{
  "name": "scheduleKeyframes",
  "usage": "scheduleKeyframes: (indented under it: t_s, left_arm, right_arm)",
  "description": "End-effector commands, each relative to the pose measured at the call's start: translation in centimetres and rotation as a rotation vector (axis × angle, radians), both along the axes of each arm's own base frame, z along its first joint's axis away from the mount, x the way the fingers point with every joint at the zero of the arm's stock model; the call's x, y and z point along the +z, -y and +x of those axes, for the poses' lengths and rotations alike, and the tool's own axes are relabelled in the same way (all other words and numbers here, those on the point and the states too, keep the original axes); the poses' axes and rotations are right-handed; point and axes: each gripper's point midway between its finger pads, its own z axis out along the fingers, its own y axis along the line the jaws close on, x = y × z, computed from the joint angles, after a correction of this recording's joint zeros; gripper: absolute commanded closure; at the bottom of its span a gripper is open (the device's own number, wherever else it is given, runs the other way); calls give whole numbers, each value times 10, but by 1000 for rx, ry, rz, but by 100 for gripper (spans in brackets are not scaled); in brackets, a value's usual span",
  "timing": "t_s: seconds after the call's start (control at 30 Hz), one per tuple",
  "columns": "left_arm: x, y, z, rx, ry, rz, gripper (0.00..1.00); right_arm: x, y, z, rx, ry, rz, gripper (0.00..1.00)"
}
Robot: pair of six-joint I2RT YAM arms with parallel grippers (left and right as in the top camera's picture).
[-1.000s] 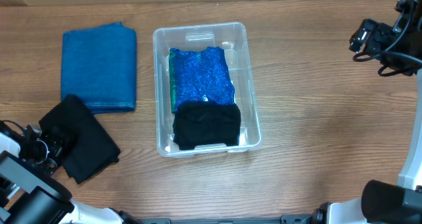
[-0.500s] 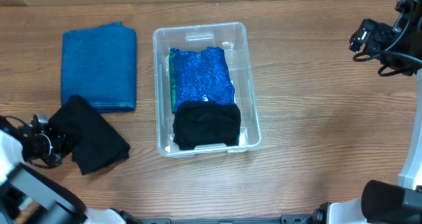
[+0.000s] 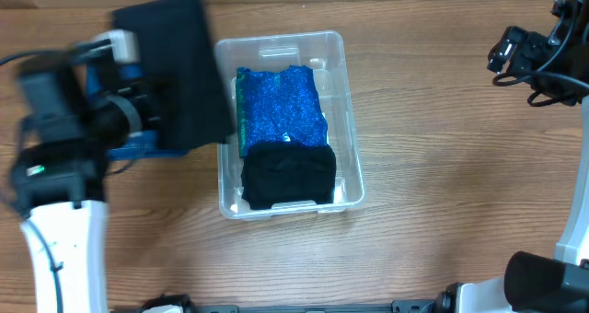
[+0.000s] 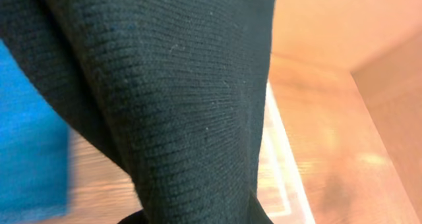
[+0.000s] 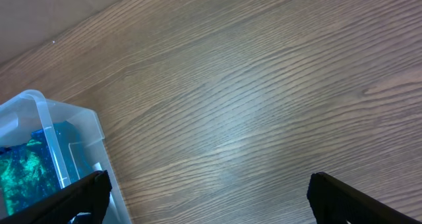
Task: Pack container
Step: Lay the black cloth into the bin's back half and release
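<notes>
One container point(image 3: 279, 47) lies beside left claw point(image 3: 158, 110) gripping cloth point(image 3: 179, 60).

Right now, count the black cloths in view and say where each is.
2. One black knit cloth hangs from the left arm, at the left edge of the container; another folded black cloth lies inside, at its near end. More may be hidden underneath.

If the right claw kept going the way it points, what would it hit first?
Likely the bare table, beside the container; nothing else shows ahead of the open right gripper, though depth is unclear.
</notes>
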Motion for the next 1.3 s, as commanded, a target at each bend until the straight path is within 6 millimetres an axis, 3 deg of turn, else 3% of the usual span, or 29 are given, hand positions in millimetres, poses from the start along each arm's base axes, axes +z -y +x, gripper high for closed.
scheduleKeyframes:
  t_s: [0.0,0.13,0.3,0.5,0.57,0.6,0.63,0.7,0.77,0.9,1.0,1.07,1.1,1.17,1.2,1.27]
  left_arm:
    - [-8,56,21,-40,1,45,96]
    - [-38,121,49,-121,-48,-13,96]
    - [-90,166,83,-96,-119,-38,96]
    - [-169,186,98,-56,-297,-56,96]
    - [-181,186,100,-54,-320,-47,94]
    - [-186,186,100,-53,-329,-42,89]
    - [-190,186,101,-55,-334,-38,78]
    - [-187,181,103,-61,-318,-25,46]
    - [-175,169,105,-56,-292,-13,32]
    - [-123,115,104,82,-223,29,14]
    - [-77,86,99,167,-117,38,16]
    - [-51,78,95,184,-41,50,26]
    - [-41,80,93,167,-4,57,39]
    - [-28,92,91,106,62,95,81]
    - [-26,100,91,72,84,116,93]
    - [-33,119,92,-21,122,196,96]
  right_arm:
    - [5,0,-1,0,18,-1,0]
    - [5,0,-1,0,18,-2,0]
    - [5,0,-1,0,18,-2,0]
    - [5,0,-1,0,19,-2,0]
    - [5,0,-1,0,18,-2,0]
    - [5,0,-1,0,18,-2,0]
    - [5,0,-1,0,18,-2,0]
    - [5,0,-1,0,18,-2,0]
    - [5,0,-1,0,18,-2,0]
    - [5,0,-1,0,18,-2,0]
    - [5,0,-1,0,18,-2,0]
    - [5,0,-1,0,18,-2,0]
    - [5,0,-1,0,18,-2,0]
    - [5,0,-1,0,18,-2,0]
    - [5,0,-1,0,18,-2,0]
    - [5,0,-1,0,18,-2,0]
